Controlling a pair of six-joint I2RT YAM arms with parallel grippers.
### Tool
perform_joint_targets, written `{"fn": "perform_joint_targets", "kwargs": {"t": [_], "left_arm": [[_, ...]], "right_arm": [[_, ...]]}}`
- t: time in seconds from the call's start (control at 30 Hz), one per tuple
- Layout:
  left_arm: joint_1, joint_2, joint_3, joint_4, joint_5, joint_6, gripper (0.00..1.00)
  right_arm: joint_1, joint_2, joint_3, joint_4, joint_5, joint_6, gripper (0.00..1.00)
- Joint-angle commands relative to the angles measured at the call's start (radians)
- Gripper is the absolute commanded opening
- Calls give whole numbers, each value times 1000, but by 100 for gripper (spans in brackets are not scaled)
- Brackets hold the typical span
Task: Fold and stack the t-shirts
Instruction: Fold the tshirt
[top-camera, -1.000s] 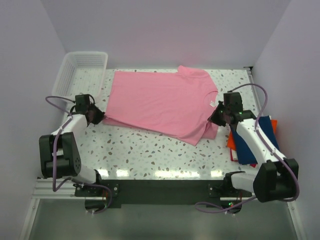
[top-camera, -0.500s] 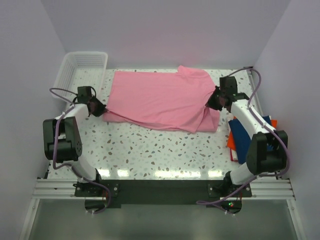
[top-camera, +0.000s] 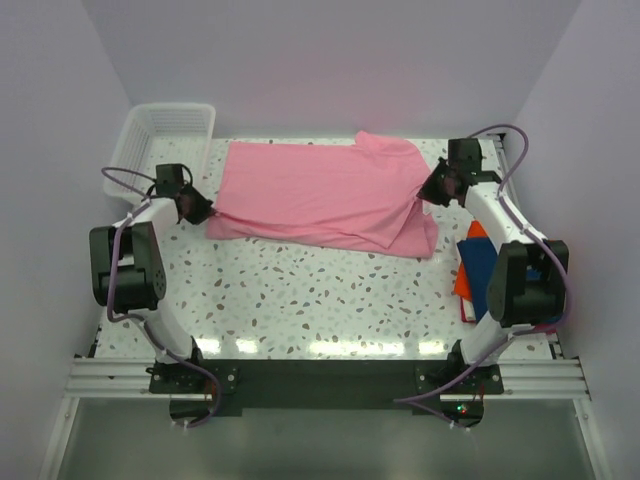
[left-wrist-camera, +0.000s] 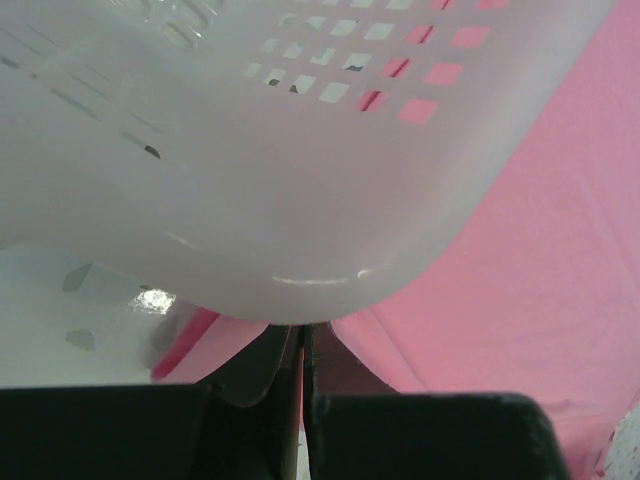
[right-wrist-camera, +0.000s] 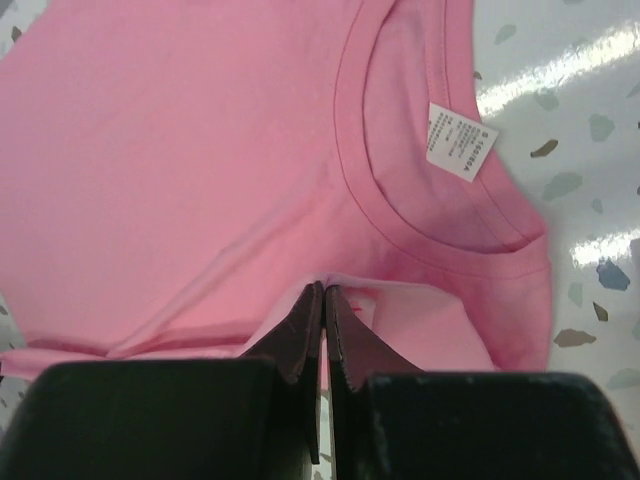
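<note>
The light pink t-shirt (top-camera: 320, 195) lies spread across the far half of the table, its near edge folded back over itself. My left gripper (top-camera: 198, 210) is shut on the shirt's left edge, beside the basket. My right gripper (top-camera: 430, 193) is shut on the shirt's right edge, just below the collar (right-wrist-camera: 400, 215) with its white tag (right-wrist-camera: 456, 142). The navy blue t-shirt (top-camera: 478, 270) lies folded on the orange-red one (top-camera: 463, 283) at the right edge, partly hidden by my right arm.
A white plastic mesh basket (top-camera: 165, 135) stands at the far left corner; its wall (left-wrist-camera: 300, 190) fills the left wrist view right above the fingers. The walls of the enclosure close in on three sides.
Both grippers have moved away from me with the shirt's near edge, folding it back. The shirt now covers less of the table towards the front.
</note>
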Motion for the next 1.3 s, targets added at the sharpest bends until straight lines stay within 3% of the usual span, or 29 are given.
{"fn": "perform_joint_targets", "kwargs": {"t": [0.0, 0.87, 0.97, 1.07, 1.13, 1.23, 1.27], "left_arm": [[-4, 33, 58, 32, 18, -3, 2], [-6, 160, 174, 78, 51, -25, 1], [-7, 168, 169, 77, 49, -20, 6], [-6, 166, 157, 89, 60, -14, 19], [-7, 151, 129, 129, 81, -6, 33], [-7, 116, 88, 173, 116, 4, 50], [-9, 103, 76, 184, 124, 9, 54]], "right_arm": [[-22, 45, 101, 28, -19, -19, 0], [-50, 263, 338, 22, -28, -35, 0], [-50, 307, 386, 12, -44, -39, 0], [-51, 355, 438, -1, -61, -40, 0], [-51, 381, 467, -10, -76, -48, 6], [-51, 413, 516, -45, -93, -66, 31], [-50, 412, 530, -53, -93, -72, 46]]}}
